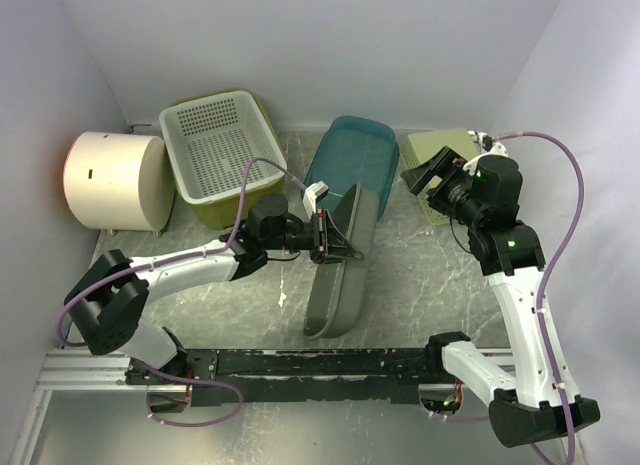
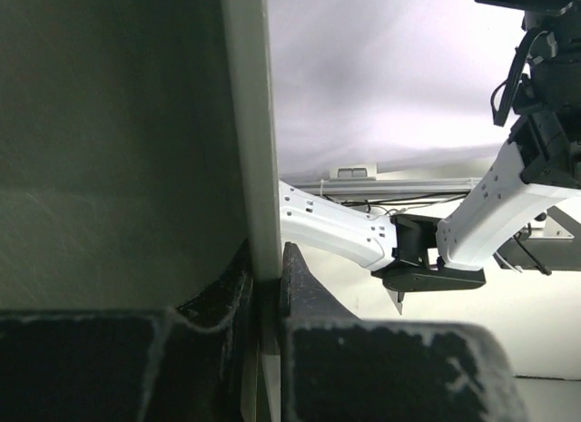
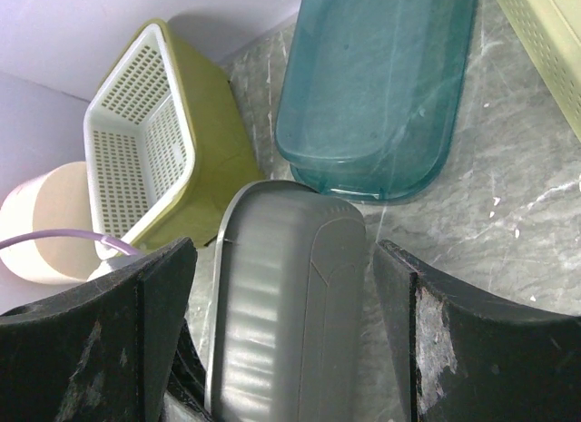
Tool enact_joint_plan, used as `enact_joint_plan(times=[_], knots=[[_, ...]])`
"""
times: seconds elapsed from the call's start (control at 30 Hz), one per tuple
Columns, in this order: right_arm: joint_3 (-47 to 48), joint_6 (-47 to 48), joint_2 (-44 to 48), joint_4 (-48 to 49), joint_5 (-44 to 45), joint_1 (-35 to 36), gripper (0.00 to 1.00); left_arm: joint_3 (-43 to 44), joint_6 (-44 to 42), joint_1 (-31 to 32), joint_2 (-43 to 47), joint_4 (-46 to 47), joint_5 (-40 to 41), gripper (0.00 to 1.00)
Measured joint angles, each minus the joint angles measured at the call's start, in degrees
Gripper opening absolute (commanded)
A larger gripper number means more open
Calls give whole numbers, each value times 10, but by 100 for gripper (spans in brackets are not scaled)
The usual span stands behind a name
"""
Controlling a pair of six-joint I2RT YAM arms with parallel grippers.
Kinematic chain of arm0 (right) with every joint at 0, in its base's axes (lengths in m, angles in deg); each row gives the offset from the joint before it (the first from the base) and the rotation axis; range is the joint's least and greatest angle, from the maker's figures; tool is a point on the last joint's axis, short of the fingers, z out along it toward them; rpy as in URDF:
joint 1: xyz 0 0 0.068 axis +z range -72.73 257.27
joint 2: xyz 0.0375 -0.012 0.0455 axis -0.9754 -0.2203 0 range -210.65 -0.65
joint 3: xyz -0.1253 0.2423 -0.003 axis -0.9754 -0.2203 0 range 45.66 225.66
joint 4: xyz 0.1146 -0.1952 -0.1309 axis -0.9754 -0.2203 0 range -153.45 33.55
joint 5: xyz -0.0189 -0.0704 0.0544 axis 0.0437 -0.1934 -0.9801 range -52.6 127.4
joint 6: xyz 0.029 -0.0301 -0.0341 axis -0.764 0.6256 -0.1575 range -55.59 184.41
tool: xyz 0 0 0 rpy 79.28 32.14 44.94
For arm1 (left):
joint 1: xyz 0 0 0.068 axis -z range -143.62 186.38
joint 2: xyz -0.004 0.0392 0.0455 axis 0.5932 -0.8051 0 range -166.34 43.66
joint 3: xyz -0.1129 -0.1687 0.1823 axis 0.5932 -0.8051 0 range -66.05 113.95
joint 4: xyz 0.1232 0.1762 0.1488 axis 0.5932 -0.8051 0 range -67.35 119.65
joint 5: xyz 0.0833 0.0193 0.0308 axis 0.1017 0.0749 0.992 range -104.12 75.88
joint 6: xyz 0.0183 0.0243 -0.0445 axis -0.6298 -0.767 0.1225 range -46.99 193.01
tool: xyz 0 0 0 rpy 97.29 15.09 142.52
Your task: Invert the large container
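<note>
1. The grey bin [image 1: 338, 270] sits mid-table, tipped on its side. Its rim faces left, and its ribbed base faces right and up, as the right wrist view shows.
2. The left gripper [image 1: 325, 237] reaches in from the left and is clenched on the bin's rim [image 2: 250, 122]. In the left wrist view the thin wall is pinched between the two fingers. This grip on the edge looks like what keeps the bin balanced halfway through the turn.
3. The right gripper [image 1: 430, 175] hovers far right of the bin with its jaws spread wide and nothing in them. Its fingers [image 3: 118, 336] frame the bin's base from above, probably ready to steady or push it over.
4. Judging by the tilt, the flip is about half done, and the rim has yet to come down flat.
5. A teal bin [image 1: 350, 155] lies just beyond, so the grey bin could catch it as it rolls.
6. A white basket [image 1: 215, 145] and a cream drum [image 1: 110, 180] stand far left.
7. No label or writing can be read on anything.
</note>
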Motion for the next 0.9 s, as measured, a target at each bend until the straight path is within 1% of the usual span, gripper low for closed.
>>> enact_joint_plan(times=[0.1,0.17,0.2,0.33,0.5,0.6,0.67,0.7,0.73,0.8,0.83,0.9], knots=[[0,0,4,-2,2,0,79,1,11,2,-9,23,-2,7],[0,0,5,-3,2,0,79,-7,38,3,-19,72,-4,7],[0,0,4,-3,2,0,79,-16,59,3,-26,118,-5,7],[0,0,4,-2,1,0,79,-41,129,3,-62,252,-8,7],[0,0,3,-3,1,0,79,-71,167,2,-80,337,-5,7],[1,1,3,-4,2,0,79,-104,192,-5,-82,391,-2,7],[1,1,3,-5,2,0,79,-135,213,-20,-80,428,4,8],[1,1,3,-5,2,0,79,-148,221,-28,-76,438,5,12],[1,1,3,-5,2,0,79,-166,228,-39,-70,445,6,19],[1,1,3,-5,2,0,79,-196,229,-62,-49,444,3,39],[1,1,3,-5,2,0,79,-206,218,-73,-36,436,0,47],[1,1,3,-5,2,0,79,-215,185,-87,-8,380,-8,59]])
